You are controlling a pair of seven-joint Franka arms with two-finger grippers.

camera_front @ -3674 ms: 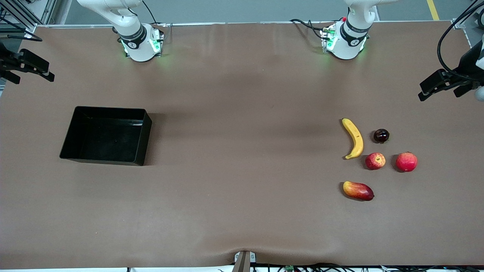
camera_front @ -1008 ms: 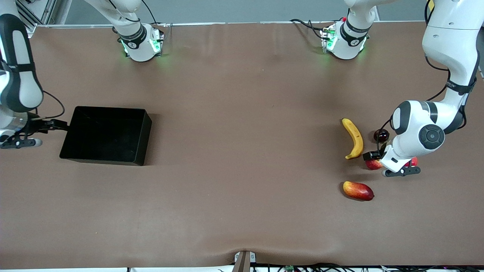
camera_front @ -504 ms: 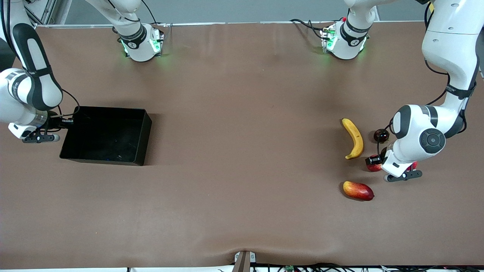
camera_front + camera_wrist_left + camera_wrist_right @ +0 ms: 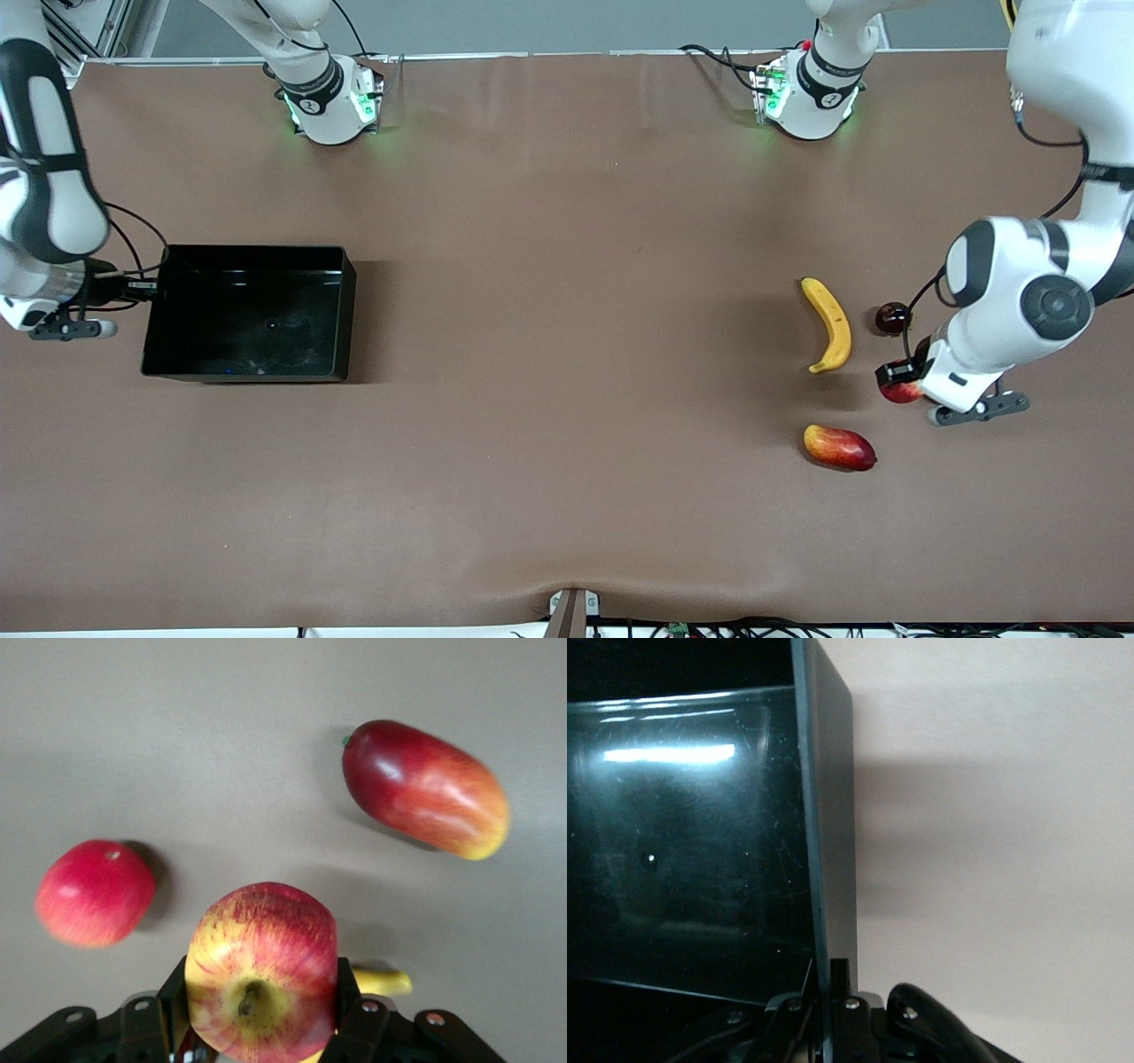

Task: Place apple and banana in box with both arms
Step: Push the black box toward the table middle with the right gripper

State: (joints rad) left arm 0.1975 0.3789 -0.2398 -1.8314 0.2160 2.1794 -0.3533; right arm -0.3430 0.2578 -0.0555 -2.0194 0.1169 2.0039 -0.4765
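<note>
Red-yellow mango-like fruit (image 4: 839, 447), a pink-red fruit (image 4: 93, 892) and a dark plum (image 4: 892, 318) crowd the brown tabletop (image 4: 567, 399) around the banana (image 4: 830, 324). Left gripper (image 4: 899, 379) has now clamped the apple (image 4: 261, 970) and lifted it. Right gripper (image 4: 133, 289) pinches the box (image 4: 251, 363) wall; box got straightened.

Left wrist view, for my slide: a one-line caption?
Left claw shut on the apple, above a mango and pink-red fruit.
</note>
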